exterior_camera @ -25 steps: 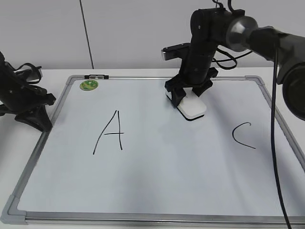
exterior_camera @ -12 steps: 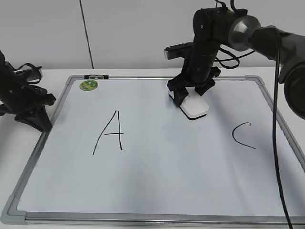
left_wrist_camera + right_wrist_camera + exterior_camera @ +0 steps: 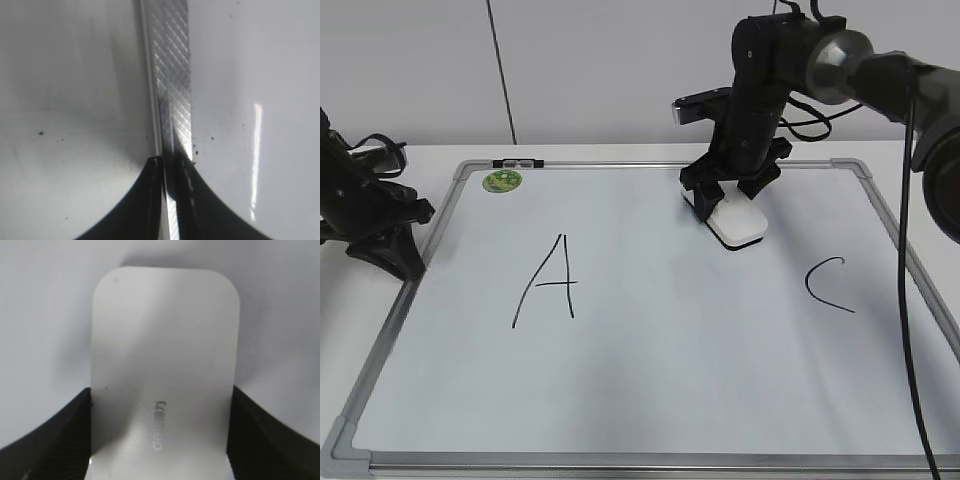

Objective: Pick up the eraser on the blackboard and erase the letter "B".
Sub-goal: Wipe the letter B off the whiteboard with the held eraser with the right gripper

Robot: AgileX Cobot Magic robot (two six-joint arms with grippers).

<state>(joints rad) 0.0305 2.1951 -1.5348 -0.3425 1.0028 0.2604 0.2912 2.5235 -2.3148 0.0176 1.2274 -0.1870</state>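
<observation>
The blackboard (image 3: 670, 360) is a white board with a grey frame, lying flat on the table. The white eraser (image 3: 740, 228) rests on it at the upper middle, and it fills the right wrist view (image 3: 162, 350) with small grey print on top. My right gripper (image 3: 730, 196) is shut on the eraser, one jaw on each long side (image 3: 160, 392). No letter "B" shows on the board; the patch under the eraser is hidden. My left gripper (image 3: 386, 252) is shut and empty at the board's left frame (image 3: 172, 161).
A large letter "A" (image 3: 550, 282) is at the left of the board and a "C" (image 3: 827, 285) at the right. A green round magnet (image 3: 503, 180) sits at the top left corner. The grey metal frame strip (image 3: 172, 75) runs under the left gripper.
My right gripper has slid the eraser a little to the right across the board. The left arm has hardly moved.
</observation>
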